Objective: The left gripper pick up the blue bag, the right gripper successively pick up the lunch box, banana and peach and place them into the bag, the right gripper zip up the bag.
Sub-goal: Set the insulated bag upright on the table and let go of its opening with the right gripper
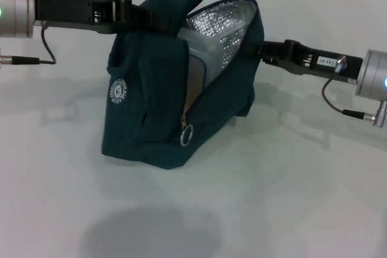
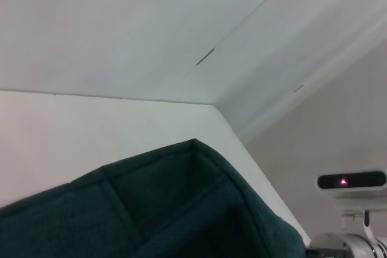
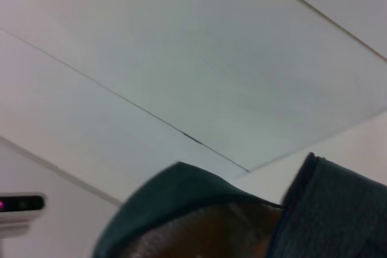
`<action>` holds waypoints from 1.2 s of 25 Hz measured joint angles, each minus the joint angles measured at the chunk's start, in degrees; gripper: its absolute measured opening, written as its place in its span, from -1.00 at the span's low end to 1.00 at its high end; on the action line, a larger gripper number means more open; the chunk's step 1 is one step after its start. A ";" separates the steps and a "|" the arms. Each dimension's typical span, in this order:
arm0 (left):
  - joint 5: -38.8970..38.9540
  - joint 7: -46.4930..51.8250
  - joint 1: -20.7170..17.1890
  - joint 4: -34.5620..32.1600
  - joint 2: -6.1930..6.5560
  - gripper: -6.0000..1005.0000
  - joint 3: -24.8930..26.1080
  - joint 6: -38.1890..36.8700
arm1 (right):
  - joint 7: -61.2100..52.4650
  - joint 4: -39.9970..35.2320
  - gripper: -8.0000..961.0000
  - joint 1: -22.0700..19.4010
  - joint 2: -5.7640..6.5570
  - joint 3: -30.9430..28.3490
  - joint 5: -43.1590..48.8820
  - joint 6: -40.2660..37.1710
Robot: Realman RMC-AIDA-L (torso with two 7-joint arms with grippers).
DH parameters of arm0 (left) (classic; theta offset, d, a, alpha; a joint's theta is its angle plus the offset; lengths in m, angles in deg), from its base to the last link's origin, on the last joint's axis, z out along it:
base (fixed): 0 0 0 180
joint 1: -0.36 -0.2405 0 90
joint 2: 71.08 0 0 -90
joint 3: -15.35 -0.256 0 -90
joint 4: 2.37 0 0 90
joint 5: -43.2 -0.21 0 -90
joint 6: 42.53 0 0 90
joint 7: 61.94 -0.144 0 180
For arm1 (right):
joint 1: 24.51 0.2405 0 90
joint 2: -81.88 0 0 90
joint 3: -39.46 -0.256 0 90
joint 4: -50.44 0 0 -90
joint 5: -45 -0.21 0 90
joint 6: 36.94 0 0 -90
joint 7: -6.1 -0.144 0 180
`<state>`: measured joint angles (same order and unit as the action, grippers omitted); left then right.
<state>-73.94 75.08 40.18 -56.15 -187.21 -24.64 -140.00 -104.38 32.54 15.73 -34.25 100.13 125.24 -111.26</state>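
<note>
The blue bag [image 1: 151,107] stands upright on the white table, its mouth open and silver foil lining showing. In the opening I see the pale clear lunch box [image 1: 196,58]. My left gripper [image 1: 150,17] comes in from the left and is shut on the bag's top handle fabric. From the right, my right gripper [image 1: 256,50] reaches the bag's far rim, its tips hidden behind the fabric. The zip's ring pull [image 1: 186,135] hangs low on the front. Teal fabric of the blue bag [image 2: 181,209] fills the low part of the left wrist view, and the blue bag [image 3: 181,191] also shows in the right wrist view. The banana and the peach are out of view.
The white table [image 1: 284,197] spreads around the bag, with a soft shadow in front. Both wrist views look up at the ceiling above the fabric. The robot's right wrist camera [image 2: 352,180] shows in the left wrist view.
</note>
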 joint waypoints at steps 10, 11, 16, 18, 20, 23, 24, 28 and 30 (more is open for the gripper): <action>3.54 0.55 0.01 0.09 -0.41 -0.92 -0.97 -2.07 | 2.76 -13.33 -0.54 -7.58 0.88 -0.53 -4.29 -10.87; 3.67 0.54 0.03 0.67 -0.85 -0.92 -1.13 -1.87 | 2.21 -15.50 -0.55 -8.78 1.02 -0.54 -4.47 -12.26; 4.27 -1.72 0.77 6.89 -2.40 -0.92 -1.24 0.88 | 0.67 -21.34 -0.68 -13.53 2.30 -0.64 -4.76 -16.22; 4.30 -2.93 0.92 9.22 -3.04 -0.92 -1.24 2.34 | 0.60 -21.12 -0.72 -14.41 2.92 -0.65 -4.60 -16.36; 4.34 -3.93 1.01 11.00 -3.28 -0.92 -1.23 3.34 | 0.71 -20.33 -0.75 -14.77 3.43 -0.65 -4.43 -16.37; 4.36 -4.86 1.25 13.18 -3.35 -0.92 -1.27 4.03 | 0.93 -18.49 -0.79 -14.85 4.12 -0.65 -4.12 -16.21; 4.20 -5.76 1.45 14.95 -3.31 -0.92 -1.34 4.75 | 0.93 -17.92 -0.80 -14.78 4.30 -0.65 -4.06 -16.04; 3.83 -6.13 1.50 15.82 -3.23 -0.92 -3.32 6.12 | 1.27 -16.73 -0.82 -14.54 4.60 -0.64 -3.67 -15.45; 3.82 -6.12 1.41 15.89 -3.20 -0.92 -4.41 6.72 | 2.03 -16.70 -0.81 -14.53 4.62 -0.65 -3.56 -15.94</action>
<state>-70.12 68.96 41.59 -40.27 -190.41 -29.05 -133.28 -102.34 15.84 1.21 -29.62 99.49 121.69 -127.20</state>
